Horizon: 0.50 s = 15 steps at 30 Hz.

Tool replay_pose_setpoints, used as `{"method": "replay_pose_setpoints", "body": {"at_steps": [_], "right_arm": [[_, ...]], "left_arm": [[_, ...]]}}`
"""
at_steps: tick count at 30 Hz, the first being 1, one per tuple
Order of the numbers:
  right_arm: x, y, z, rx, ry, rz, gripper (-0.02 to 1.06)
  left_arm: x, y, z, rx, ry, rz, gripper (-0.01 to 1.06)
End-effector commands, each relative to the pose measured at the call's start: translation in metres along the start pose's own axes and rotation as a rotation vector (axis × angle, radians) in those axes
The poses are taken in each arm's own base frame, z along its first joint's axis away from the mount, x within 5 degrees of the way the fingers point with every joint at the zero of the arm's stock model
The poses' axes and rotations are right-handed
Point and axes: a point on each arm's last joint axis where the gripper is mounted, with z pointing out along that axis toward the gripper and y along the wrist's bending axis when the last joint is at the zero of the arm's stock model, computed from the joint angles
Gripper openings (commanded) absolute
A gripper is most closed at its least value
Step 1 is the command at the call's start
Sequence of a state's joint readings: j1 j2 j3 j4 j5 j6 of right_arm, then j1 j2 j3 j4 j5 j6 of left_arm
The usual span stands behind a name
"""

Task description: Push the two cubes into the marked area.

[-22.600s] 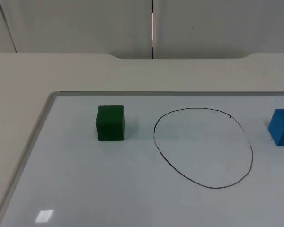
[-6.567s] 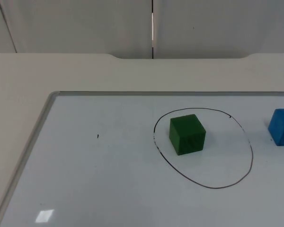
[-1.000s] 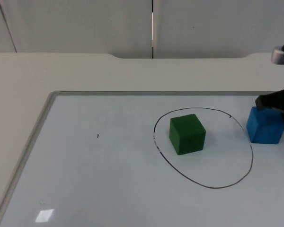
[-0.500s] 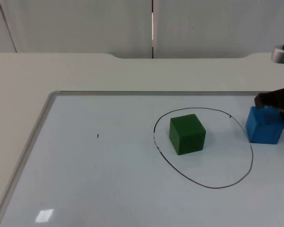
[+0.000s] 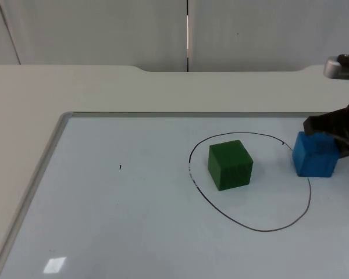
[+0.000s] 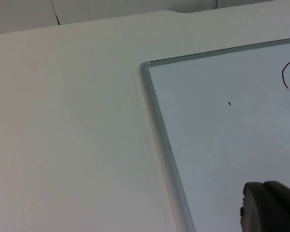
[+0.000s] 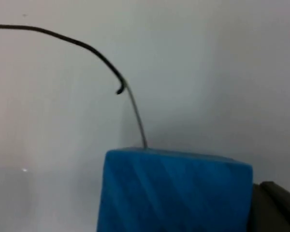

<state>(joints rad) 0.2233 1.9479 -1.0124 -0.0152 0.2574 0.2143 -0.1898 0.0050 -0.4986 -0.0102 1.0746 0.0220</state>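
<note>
White board on the pale table is your field: the left gripper waits at its corner, fingers unreadable. Your green cube sits inside the ring, done. Your blue cube straddles the line, the right gripper touching behind it, spread unclear; it needs pushing farther in.

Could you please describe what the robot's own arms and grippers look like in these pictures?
The right gripper, beside the blue cube, is matte black with blocky, angular fingers. Above it sits a rounded silver-grey part of the arm. The left gripper's fingertip is a rounded, dark charcoal block. No markings can be made out.
</note>
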Motion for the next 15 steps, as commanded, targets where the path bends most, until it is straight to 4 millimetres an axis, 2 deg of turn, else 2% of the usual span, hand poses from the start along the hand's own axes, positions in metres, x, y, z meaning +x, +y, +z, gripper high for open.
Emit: {"method": "replay_pose_setpoints", "body": {"at_steps": [1, 15], "right_arm": [[-0.003, 0.004, 0.0, -0.011, -0.032, -0.018, 0.0], [-0.001, 0.016, 0.0, -0.027, -0.031, -0.032, 0.0]], "left_arm": [[0.001, 0.0, 0.0, -0.006, 0.0, -0.003, 0.0], [0.001, 0.0, 0.0, -0.006, 0.0, -0.003, 0.0]]}}
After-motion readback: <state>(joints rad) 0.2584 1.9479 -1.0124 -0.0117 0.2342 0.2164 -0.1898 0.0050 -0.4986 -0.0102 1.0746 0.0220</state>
